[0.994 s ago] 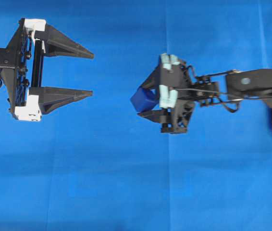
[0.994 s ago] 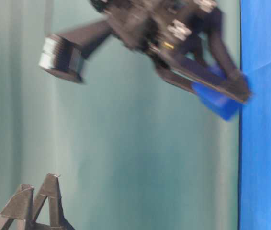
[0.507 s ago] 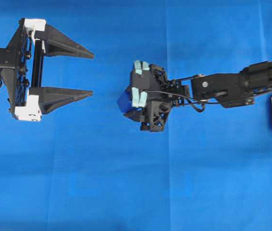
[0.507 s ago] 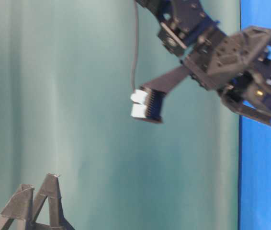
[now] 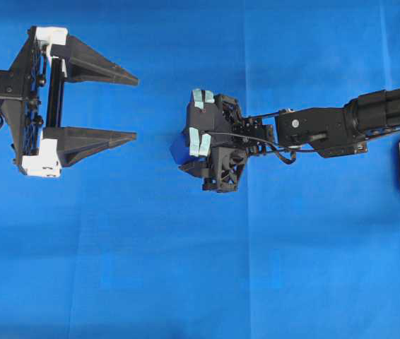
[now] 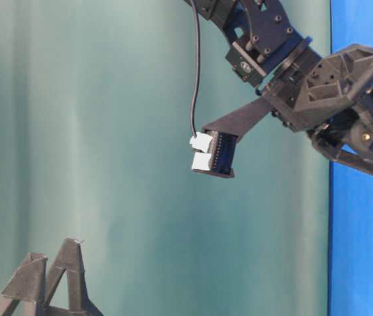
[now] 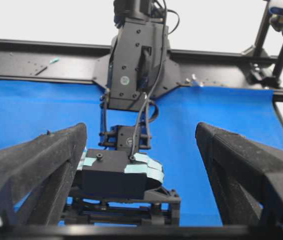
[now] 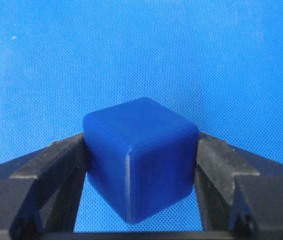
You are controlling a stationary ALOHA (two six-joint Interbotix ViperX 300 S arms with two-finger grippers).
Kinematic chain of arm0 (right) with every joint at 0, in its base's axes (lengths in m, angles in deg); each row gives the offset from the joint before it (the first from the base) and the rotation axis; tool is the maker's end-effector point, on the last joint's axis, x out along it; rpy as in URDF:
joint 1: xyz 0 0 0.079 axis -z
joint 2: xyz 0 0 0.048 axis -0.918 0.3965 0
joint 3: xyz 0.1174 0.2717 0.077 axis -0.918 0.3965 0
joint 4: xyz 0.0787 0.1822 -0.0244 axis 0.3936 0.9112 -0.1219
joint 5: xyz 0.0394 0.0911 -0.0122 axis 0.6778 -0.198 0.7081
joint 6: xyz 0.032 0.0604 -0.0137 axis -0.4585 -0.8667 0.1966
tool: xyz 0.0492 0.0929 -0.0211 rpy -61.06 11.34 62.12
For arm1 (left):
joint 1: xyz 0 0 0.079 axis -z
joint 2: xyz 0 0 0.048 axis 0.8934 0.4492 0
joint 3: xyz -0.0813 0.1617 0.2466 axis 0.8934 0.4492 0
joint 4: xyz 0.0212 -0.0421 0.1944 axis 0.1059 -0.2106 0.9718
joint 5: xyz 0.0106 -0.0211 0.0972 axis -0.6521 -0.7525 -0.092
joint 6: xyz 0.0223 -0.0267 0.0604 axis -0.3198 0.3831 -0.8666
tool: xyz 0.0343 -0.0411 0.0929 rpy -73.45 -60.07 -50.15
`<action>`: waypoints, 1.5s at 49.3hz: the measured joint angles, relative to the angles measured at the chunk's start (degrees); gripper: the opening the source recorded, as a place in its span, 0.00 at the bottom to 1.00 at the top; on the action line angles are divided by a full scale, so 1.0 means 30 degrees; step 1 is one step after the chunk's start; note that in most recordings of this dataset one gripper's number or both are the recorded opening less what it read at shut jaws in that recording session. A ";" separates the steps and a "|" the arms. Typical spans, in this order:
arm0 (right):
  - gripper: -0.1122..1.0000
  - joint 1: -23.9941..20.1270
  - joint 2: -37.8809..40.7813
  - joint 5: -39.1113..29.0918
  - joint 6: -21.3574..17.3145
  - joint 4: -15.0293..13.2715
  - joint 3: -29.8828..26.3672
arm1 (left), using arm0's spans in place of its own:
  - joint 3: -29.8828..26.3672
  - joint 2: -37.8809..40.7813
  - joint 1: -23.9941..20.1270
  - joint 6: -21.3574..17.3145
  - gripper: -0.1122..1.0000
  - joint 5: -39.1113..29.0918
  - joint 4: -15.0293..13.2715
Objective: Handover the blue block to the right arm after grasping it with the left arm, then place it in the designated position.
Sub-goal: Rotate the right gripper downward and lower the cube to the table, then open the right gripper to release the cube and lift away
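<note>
This is looking like a robotics lab bench, not a home or shop. A bright blue cloth [image 5: 186, 282] is covering the whole work surface, and a plain teal backdrop [image 6: 107, 164] is hanging behind it in the table-level view. A black metal frame [image 7: 41, 55] is running along the far edge of the cloth (a few specks of debris are lying on it), and the black base of a robot arm [image 7: 136, 65] is sitting bolted there, with cables trailing down from it.
</note>
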 measured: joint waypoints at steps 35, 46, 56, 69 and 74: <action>0.83 0.0000 0.0205 0.0000 -0.0059 0.0703 0.0000 | 0.0000 -0.0029 0.0000 0.0000 0.94 0.0000 0.0000; 0.83 0.0000 0.0029 -0.0029 -0.0059 0.0732 0.0029 | 0.0000 0.0000 0.0000 0.0000 0.94 -0.0029 0.0000; 0.83 0.0000 -0.1758 -0.0791 -0.0059 0.0732 0.0176 | 0.0000 0.0000 0.0000 0.0000 0.94 -0.0059 0.0000; 0.83 -0.0117 -0.5039 -0.2959 -0.0059 0.0732 0.0557 | 0.0000 0.0000 0.0000 0.0000 0.94 -0.0088 0.0000; 0.83 -0.0117 -0.6299 -0.3633 -0.0059 0.0732 0.0820 | 0.0000 0.0000 0.0000 0.0000 0.94 -0.0088 0.0000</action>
